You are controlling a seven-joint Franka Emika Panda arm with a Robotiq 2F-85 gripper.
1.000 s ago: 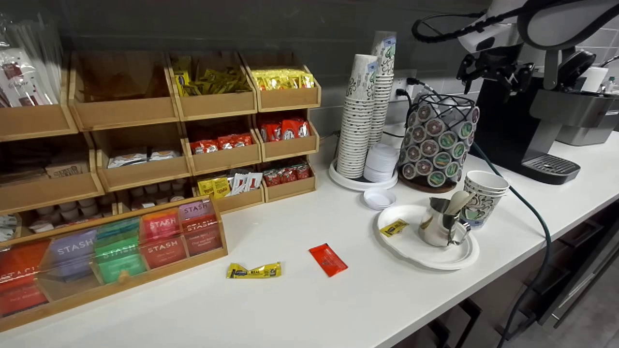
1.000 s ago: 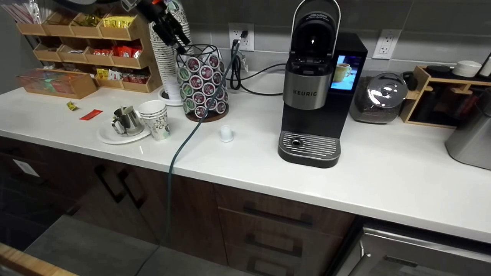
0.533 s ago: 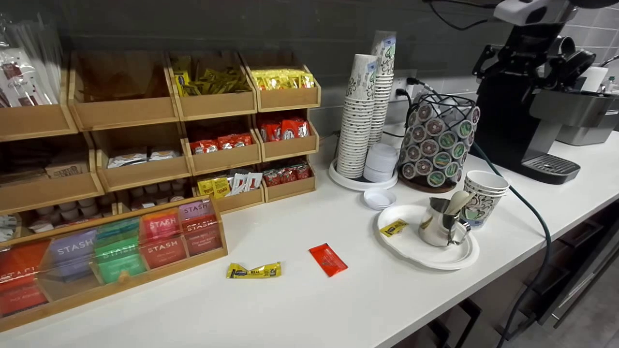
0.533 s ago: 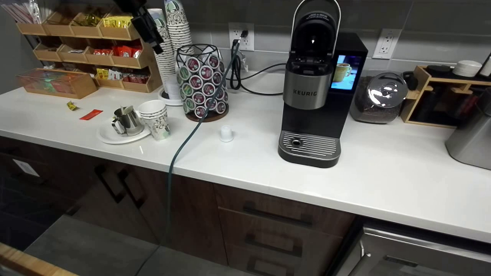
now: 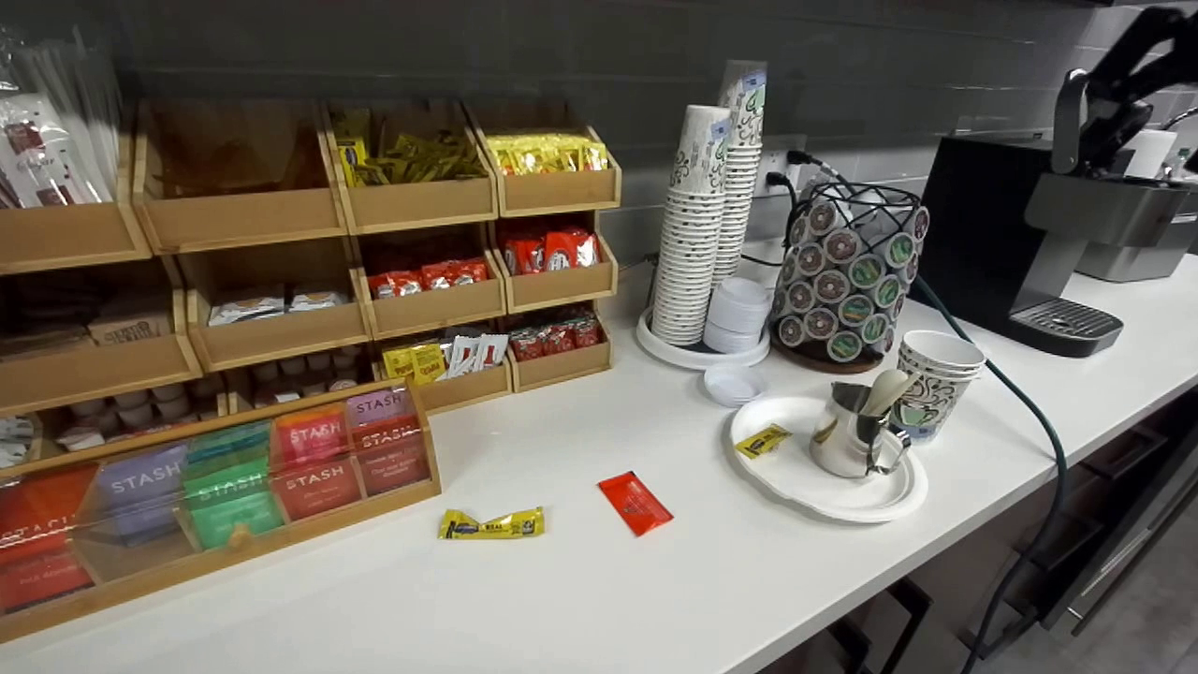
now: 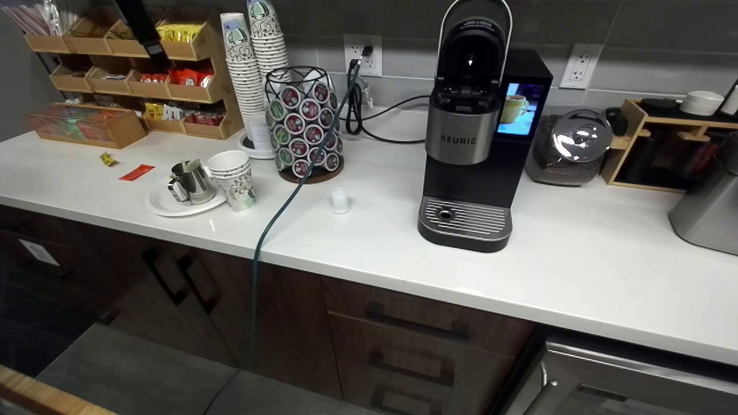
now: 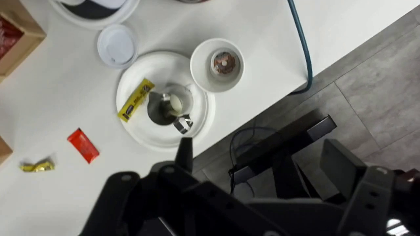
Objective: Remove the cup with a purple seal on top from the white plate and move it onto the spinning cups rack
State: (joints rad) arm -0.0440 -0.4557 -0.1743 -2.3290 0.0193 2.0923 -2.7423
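Note:
The white plate (image 5: 786,477) shows in both exterior views (image 6: 161,207) and in the wrist view (image 7: 169,67). It bears a metal pitcher (image 7: 160,111) and a yellow packet (image 7: 136,100); no pod shows on it. A pod with a brownish foil top (image 7: 224,63) sits inside a white paper cup (image 7: 215,83) beside the plate. A white pod (image 6: 340,202) stands upside down on the counter, its top hidden. I cannot tell which has the purple seal. The dark wire rack (image 5: 847,271) (image 6: 305,124) holds rows of pods. My gripper (image 7: 261,155) is open and empty, high near the counter's front edge.
Tall stacks of paper cups (image 5: 693,243) stand beside the rack. A teal cable (image 6: 282,210) hangs in front of the rack and over the edge. A coffee machine (image 6: 470,144) stands farther along. Wooden bins (image 5: 421,206), a white lid (image 5: 735,385) and a red packet (image 5: 635,503) are on the counter.
The gripper has moved away from above the rack, to the right in an exterior view and to the left in an exterior view. The objects on the counter have not moved.

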